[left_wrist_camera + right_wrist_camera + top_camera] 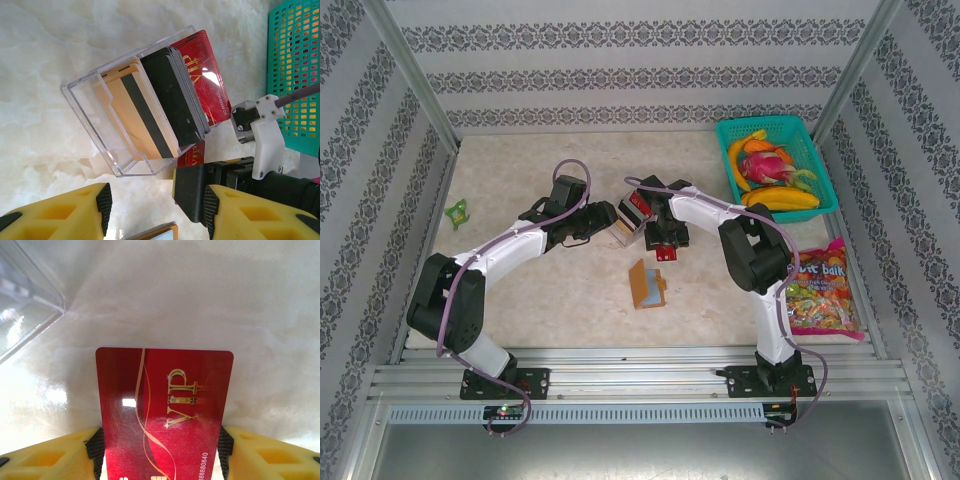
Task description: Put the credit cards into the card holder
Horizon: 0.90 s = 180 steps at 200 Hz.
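1. The right gripper [160, 442] is clamped on a red VIP card [165, 400]. Its two pads press the card's long edges, and the printed face is turned up above the pale marbled worktop [540, 300].
2. The left gripper [156, 207] stands about half open with nothing in its grasp. Bare worktop shows between its yellow fingers [65, 215].
3. Just beyond those fingertips, near the middle of the worktop, sits a clear plastic box [80, 92]. It holds more credit cards standing on edge: tan cards [135, 110] with a dark stripe, a stack of black cards [172, 95] and a second red card [205, 75] against its outer wall.
4. The gripped card hangs just outside the box, close to one corner but apart from it.
5. The card holder [647, 284], orange-tan, lies between the two arms, closer to the near edge than the box and apart from both grippers.
6. A teal basket [823, 165] of fruit occupies the far right corner. A bag of sweets [823, 292] lies along the right edge, and a small green object [457, 210] sits by the left edge.
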Tool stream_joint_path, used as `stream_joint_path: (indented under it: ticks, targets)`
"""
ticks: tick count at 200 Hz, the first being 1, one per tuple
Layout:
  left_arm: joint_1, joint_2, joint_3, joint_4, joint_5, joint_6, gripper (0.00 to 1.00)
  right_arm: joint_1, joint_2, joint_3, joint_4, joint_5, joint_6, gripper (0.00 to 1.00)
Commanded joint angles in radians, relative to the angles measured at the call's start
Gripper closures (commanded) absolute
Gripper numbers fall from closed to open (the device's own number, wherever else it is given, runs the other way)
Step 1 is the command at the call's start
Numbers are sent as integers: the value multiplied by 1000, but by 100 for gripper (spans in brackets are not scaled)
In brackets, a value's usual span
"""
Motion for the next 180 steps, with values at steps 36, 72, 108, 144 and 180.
stream_joint_path:
  ticks: [36,72,108,144,180]
  targets:
    - [10,-25,6,-27,-11,-2,45,-4,20,30,-90,40,-27,39]
    - [10,-26,7,-33,-12,4,45,-5,-36,55,-113,55,-30,39]
    - [9,-29,2,-27,-11,-1,45,-6,-67,53,-113,44,-27,37]
    - [12,-36,-3,-32,-29,1,45,25,-71,48,-42,-49,-3,37]
    - [26,-53,-40,-37,-28,2,47,76,-79,12,56,-94,30,48]
